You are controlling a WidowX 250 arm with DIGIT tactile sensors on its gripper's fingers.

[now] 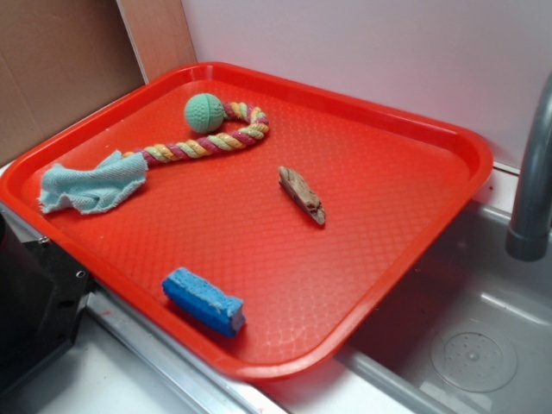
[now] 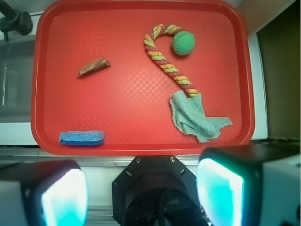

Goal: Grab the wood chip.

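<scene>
Red tray [image 1: 448,142]: wood chip [image 1: 302,195] lying near centre, untouched; blue sponge [image 1: 203,301] by the near rim; braided rope [image 1: 207,145] (green ball attached). Gripper [image 2: 141,190]: jaws wide apart, holding nothing, high above the tray's edge.

Kitchen sink setup: red tray [image 1: 448,142] sits over a steel sink [image 1: 483,345], grey faucet [image 1: 530,190] beside the tray.

Wood chip [image 1: 302,195] lies mid-tray [image 1: 405,121], apart from sponge [image 1: 203,301], rope [image 1: 211,142] and cloth [image 1: 90,184]
</scene>
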